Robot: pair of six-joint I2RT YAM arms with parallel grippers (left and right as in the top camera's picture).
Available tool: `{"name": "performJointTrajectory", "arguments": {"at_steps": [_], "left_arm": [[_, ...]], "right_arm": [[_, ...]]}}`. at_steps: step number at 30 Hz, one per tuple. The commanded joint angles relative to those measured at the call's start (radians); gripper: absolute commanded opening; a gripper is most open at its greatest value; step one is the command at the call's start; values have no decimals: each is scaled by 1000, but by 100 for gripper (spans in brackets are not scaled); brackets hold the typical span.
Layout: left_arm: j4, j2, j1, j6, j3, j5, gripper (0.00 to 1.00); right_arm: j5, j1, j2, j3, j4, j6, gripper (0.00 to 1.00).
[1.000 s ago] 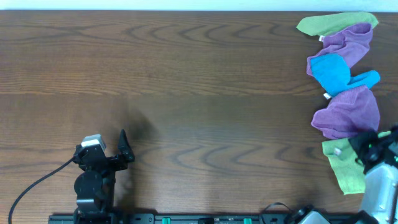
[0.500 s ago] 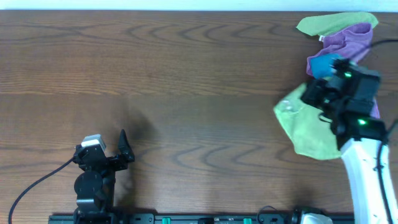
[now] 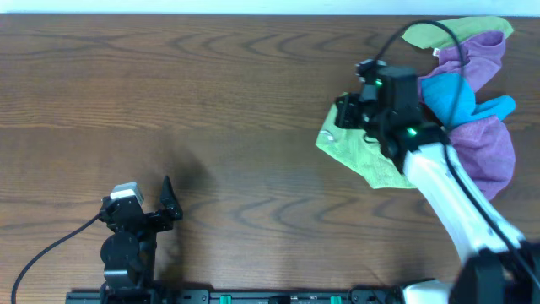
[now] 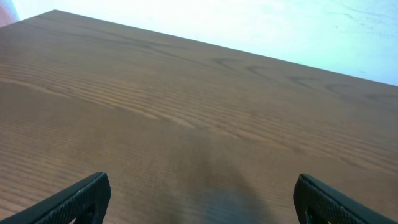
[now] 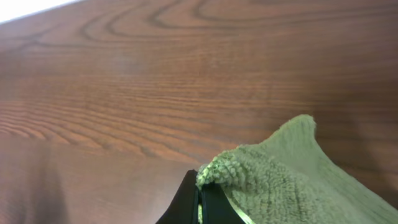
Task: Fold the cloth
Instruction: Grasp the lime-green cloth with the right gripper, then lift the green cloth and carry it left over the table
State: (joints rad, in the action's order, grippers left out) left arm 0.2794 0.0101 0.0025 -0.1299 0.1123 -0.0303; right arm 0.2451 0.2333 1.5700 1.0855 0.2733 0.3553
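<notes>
The lime-green cloth (image 3: 364,154) hangs from my right gripper (image 3: 346,112) at the right of the table, its lower part trailing toward the near right. In the right wrist view the fingers (image 5: 189,202) are pinched shut on a bunched edge of the cloth (image 5: 280,180), above the wood. My left gripper (image 3: 166,200) rests at the near left, far from the cloth. In the left wrist view its fingertips (image 4: 87,194) stand wide apart with nothing between them.
A pile of cloths lies at the far right: an olive-green one (image 3: 439,32), two purple ones (image 3: 479,49) (image 3: 485,152) and a blue one (image 3: 460,97). The right arm (image 3: 451,190) reaches in from the near right. A black cable (image 3: 42,249) runs by the left arm's base.
My right gripper has carried the lime-green cloth from the near right edge up and to the left, past the pile. The left arm has not moved.
</notes>
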Motion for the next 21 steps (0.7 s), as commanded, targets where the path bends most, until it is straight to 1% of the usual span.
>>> {"name": "performJointTrajectory", "arguments": {"at_steps": [1, 7, 12, 17, 21], "left_arm": [[6, -5, -3, 15, -26, -3, 95], [6, -5, -3, 15, -26, -3, 95], [6, -5, -3, 15, -25, -3, 95], [6, -5, -3, 15, -26, -3, 95], [6, -5, -3, 15, -25, -3, 95]], "right_arm": [[7, 37, 86, 117, -12, 10, 1], [80, 98, 282, 342, -11, -5, 1], [148, 169, 360, 449, -11, -50, 1], [261, 244, 360, 470, -10, -123, 1], [334, 284, 360, 470, 37, -214, 1]]}}
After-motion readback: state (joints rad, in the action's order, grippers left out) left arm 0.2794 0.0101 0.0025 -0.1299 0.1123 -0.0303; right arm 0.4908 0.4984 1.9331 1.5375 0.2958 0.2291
